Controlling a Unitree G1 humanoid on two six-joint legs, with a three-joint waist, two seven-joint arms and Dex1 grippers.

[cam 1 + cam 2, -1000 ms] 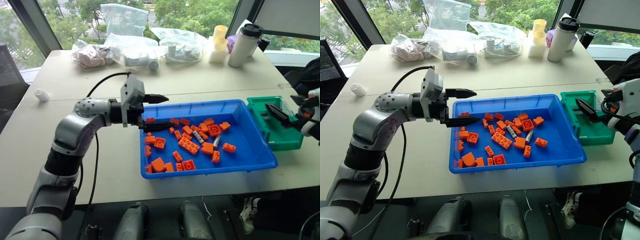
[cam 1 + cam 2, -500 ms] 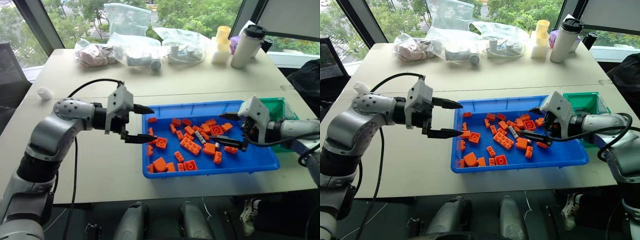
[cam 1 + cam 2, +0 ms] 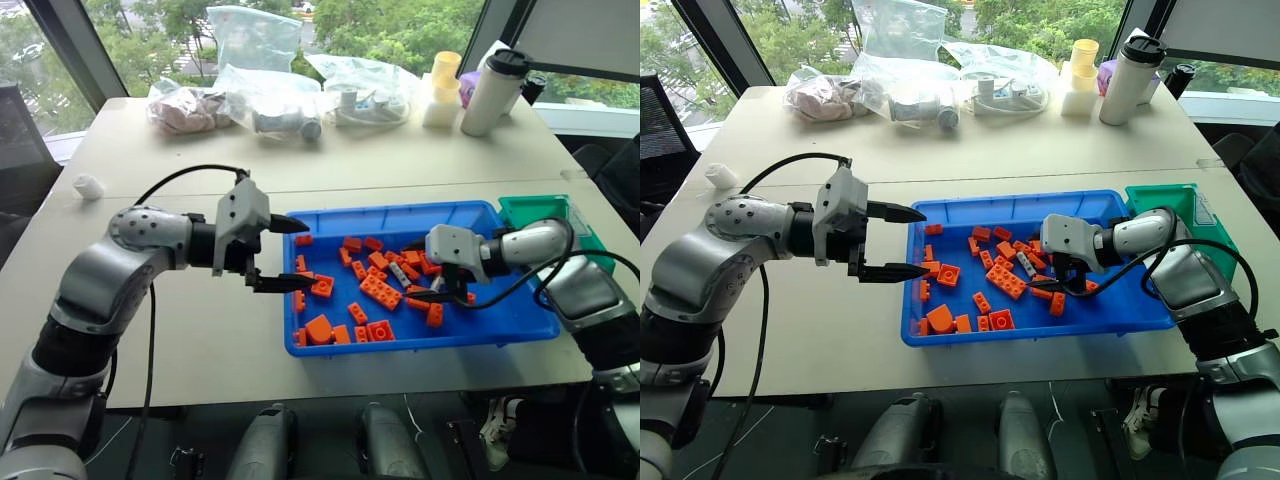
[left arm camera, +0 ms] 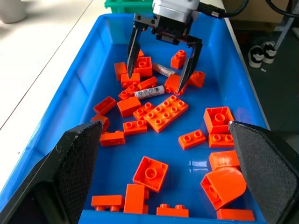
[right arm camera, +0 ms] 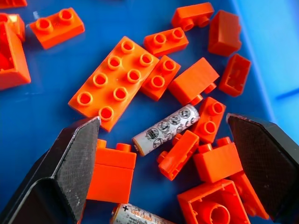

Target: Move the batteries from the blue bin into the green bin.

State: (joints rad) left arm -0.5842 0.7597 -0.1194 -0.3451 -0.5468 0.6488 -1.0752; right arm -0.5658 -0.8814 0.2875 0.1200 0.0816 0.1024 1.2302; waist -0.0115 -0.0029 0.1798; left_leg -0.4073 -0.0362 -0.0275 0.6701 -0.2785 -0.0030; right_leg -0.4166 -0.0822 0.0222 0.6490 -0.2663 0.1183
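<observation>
The blue bin [image 3: 400, 212] lies in the middle of the table, strewn with orange bricks [image 3: 377, 291]. Two batteries show among them: one [image 5: 166, 129] lies between the fingers of my right gripper [image 5: 163, 117], the other [image 5: 140, 215] lies close beside it. The right gripper [image 4: 155, 84] is open, pointing down into the bin's right half, just above the bricks. My left gripper [image 3: 297, 257] is open over the bin's left rim, pointing right, with nothing in it. The green bin [image 3: 545, 210] stands against the blue bin's right end.
Clear bags [image 3: 260, 105], a tall tumbler [image 3: 490, 90] and yellow cups [image 3: 438, 85] line the table's far side. A small white object [image 3: 88, 186] lies at the far left. The left arm's black cable [image 3: 190, 175] arcs above the table.
My right gripper has swung left from the green bin into the blue bin and dropped low over the bricks and batteries. The left gripper has drawn back slightly to the bin's left rim.
</observation>
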